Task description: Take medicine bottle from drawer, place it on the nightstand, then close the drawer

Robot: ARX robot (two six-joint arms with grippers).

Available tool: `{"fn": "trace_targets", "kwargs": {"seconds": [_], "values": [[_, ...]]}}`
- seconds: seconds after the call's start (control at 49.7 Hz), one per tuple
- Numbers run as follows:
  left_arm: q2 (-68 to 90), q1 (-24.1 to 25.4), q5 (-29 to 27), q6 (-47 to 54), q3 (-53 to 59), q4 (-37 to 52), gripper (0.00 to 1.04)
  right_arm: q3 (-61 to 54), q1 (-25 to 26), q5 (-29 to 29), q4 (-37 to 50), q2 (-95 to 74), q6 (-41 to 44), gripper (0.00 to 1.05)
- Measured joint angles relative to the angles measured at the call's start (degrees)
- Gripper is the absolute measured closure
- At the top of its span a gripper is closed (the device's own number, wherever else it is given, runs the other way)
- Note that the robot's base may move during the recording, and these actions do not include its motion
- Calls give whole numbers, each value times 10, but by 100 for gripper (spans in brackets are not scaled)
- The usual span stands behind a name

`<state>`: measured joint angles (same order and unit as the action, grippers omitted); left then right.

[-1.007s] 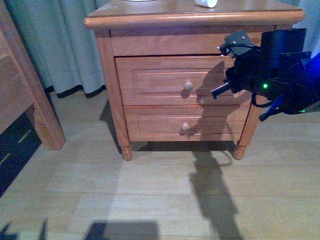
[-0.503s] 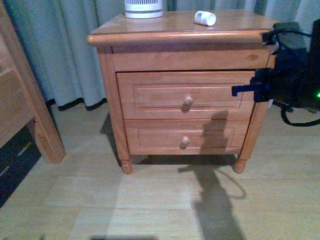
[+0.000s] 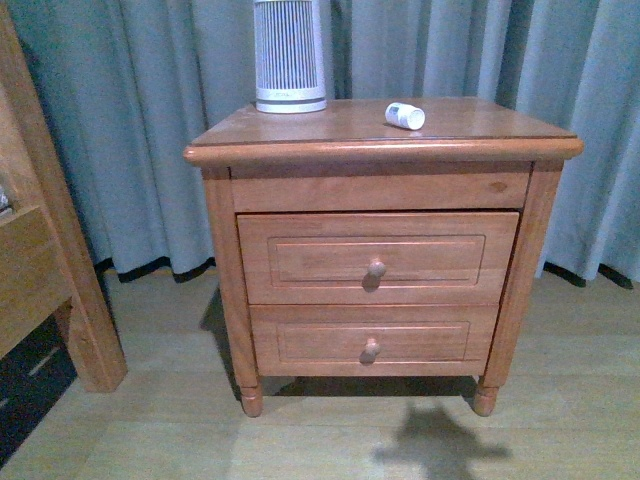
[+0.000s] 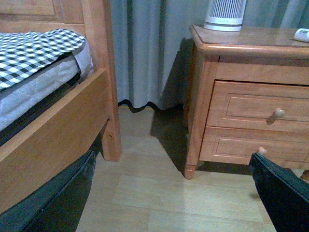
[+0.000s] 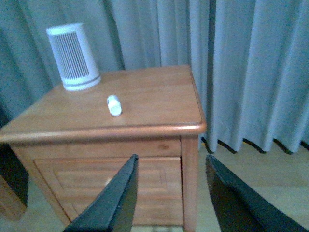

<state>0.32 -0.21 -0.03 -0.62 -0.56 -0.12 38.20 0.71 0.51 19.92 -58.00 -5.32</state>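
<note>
The medicine bottle (image 3: pixel 405 116) lies on its side on top of the nightstand (image 3: pixel 330 150), right of the middle; it also shows as bottle (image 5: pixel 114 105) and at the picture's edge as bottle (image 4: pixel 302 34). The taller upper drawer (image 3: pixel 300 258) looks pushed in, its front about level with the frame. Neither arm shows in the front view. My right gripper (image 5: pixel 170 162) is open and empty, off the nightstand's front right corner. My left gripper (image 4: pixel 174 162) is open over the floor between bed and nightstand, holding nothing.
A tall white ribbed device (image 3: pixel 290 55) stands at the back left of the nightstand top. The shorter lower drawer (image 3: pixel 300 342) is shut. A wooden bed frame (image 4: pixel 58 135) with a checked cover stands to the left. Grey curtains (image 3: pixel 150 120) hang behind.
The right arm, which was at the upper drawer's right end, has drawn back out of the front view. The front view now takes in the whole nightstand top.
</note>
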Motion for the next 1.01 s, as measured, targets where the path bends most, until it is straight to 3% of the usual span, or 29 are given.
{"fn": "trace_targets", "kwargs": {"seconds": [0.242, 0.644, 1.007], "values": [[0, 0, 0, 0, 0, 0, 6, -144, -6, -5, 33, 105, 44, 102], [0, 0, 0, 0, 0, 0, 6, -284, -7, -5, 59, 218, 50, 101], [0, 0, 0, 0, 0, 0, 6, -338, -7, -5, 23, 311, 50, 101]]}}
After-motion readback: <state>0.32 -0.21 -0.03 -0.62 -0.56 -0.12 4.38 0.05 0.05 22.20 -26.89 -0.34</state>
